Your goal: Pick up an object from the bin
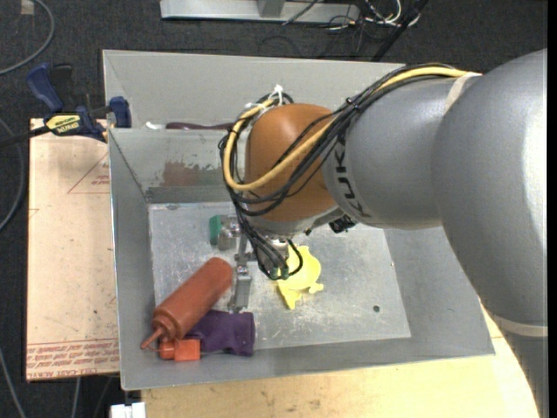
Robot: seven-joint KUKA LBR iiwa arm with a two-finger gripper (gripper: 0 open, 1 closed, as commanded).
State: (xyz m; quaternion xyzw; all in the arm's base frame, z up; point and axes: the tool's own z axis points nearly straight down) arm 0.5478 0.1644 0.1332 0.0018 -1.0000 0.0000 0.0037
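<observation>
My gripper (240,300) hangs low in the bin's middle, under the arm's orange dome. Its tip stands right beside the thick end of a reddish-brown squeeze bottle (191,301), which lies slanted toward the front left corner. Just in front of the tip lies a purple soft thing (228,333), touching the bottle. A flat yellow piece (300,282) lies to the right of the gripper, partly under dark cables. Nothing shows held in the gripper.
A small orange block (180,349) sits at the bottle's nozzle near the front left wall. A small green thing (215,227) peeks out left of the gripper's body. The arm covers the bin's back right part.
</observation>
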